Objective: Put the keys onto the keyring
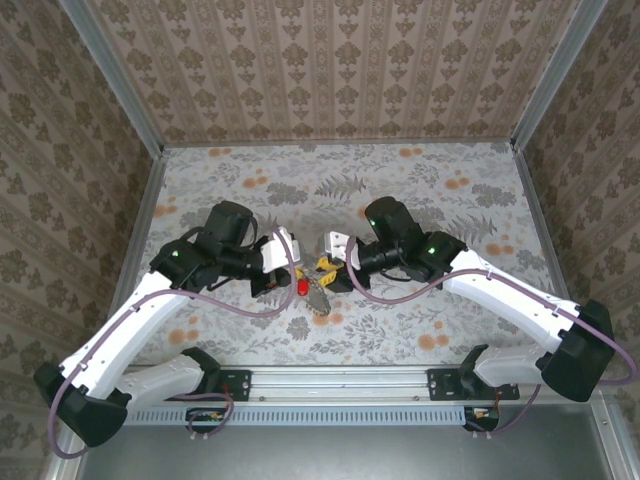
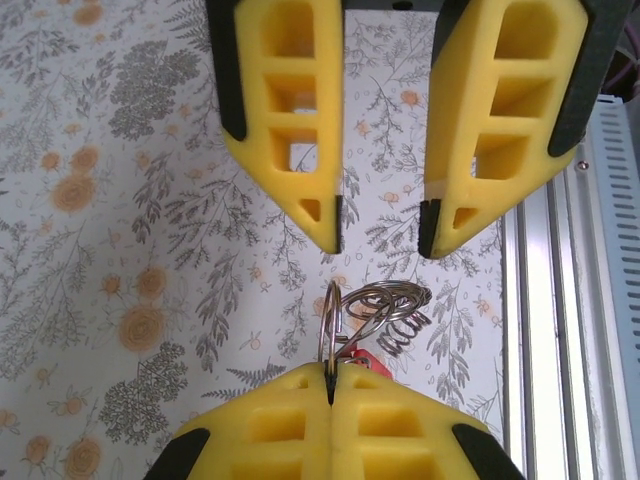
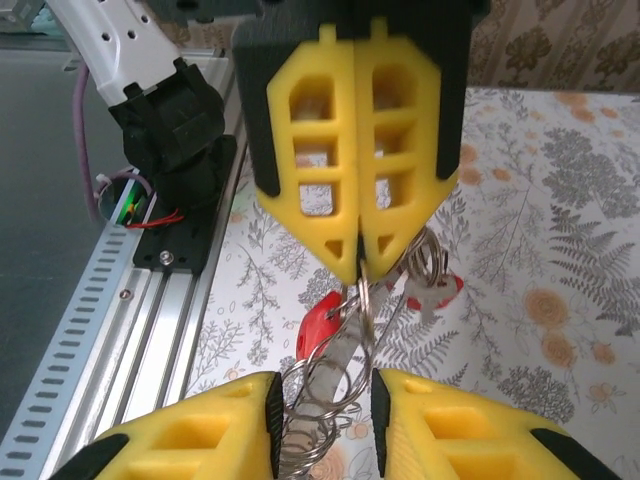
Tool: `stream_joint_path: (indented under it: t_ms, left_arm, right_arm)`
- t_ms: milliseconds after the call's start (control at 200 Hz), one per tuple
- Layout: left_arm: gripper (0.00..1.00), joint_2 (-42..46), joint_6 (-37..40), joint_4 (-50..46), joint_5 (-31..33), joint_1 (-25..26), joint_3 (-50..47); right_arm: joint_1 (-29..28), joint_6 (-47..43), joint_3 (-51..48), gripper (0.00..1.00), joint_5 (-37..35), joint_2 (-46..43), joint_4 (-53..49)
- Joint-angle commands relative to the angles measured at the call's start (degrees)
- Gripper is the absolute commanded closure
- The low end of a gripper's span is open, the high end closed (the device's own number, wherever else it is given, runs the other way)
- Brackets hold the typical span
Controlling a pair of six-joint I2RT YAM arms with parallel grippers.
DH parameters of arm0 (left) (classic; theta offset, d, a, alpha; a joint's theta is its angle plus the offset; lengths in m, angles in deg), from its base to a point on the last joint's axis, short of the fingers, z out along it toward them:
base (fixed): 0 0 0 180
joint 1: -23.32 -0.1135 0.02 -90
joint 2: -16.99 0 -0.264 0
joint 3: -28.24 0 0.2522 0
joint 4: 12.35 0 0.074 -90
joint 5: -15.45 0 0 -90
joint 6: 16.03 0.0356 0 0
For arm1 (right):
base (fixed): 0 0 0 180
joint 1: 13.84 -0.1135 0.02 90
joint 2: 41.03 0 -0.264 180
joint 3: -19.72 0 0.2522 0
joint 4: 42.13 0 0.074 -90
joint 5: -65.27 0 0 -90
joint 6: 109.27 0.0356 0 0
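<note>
Overhead, room: brown damask-papered walls enclose a pale floral-print tabletop; ribbed aluminium rail along the near edge.
Overhead, centre: left gripper and right gripper meet over tiny red-headed keys and silvery wire keyring.
Left wrist: left gripper pinched closed on the keyring; right gripper beyond, fingers parted.
Right wrist: keyring coils hang between the right gripper's spread fingers; keys just behind.

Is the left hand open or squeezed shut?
Shut. The left hand is closed with no gap, pinching the thin metal keyring upright at its tips.
</note>
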Motion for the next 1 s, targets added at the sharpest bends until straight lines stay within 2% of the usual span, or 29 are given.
stream_joint_path:
  t_ms: [0, 610, 635, 725, 810, 880, 995]
  left_arm:
    - [1.00, 0.04, 1.13, -0.34, -1.76, 0.53, 1.89]
    - [1.00, 0.25, -0.13, 3.43, -3.31, 0.60, 0.51]
    - [1.00, 0.28, -0.15, 3.58, -4.92, 0.66, 0.47]
    - [1.00, 0.33, -0.38, 4.05, -5.32, 0.59, 0.08]
    - [1.00, 0.38, -0.39, 4.15, -5.42, 0.51, -0.19]
    - [1.00, 0.68, -0.40, 4.06, -4.76, 0.49, -0.25]
    - [0.68, 3.51, 0.57, 2.38, -4.11, -0.68, -0.59]
  right_arm:
    - [0.04, 1.00, -0.45, 0.68, -0.72, -1.10, 3.52]
    - [-2.00, 1.86, -2.15, 0.70, -0.29, 2.29, 6.56]
    - [-1.93, 1.73, -2.25, 0.70, -0.52, 2.37, 6.62]
    - [-1.94, 1.66, -2.49, 0.82, -0.95, 2.55, 6.86]
    - [-1.92, 1.75, -2.68, 1.00, -0.49, 2.34, 7.43]
    - [-1.98, 1.79, -3.35, 1.00, -0.28, 1.79, 8.56]
    - [-1.94, 1.65, -4.01, 1.00, 0.07, 0.67, 9.26]
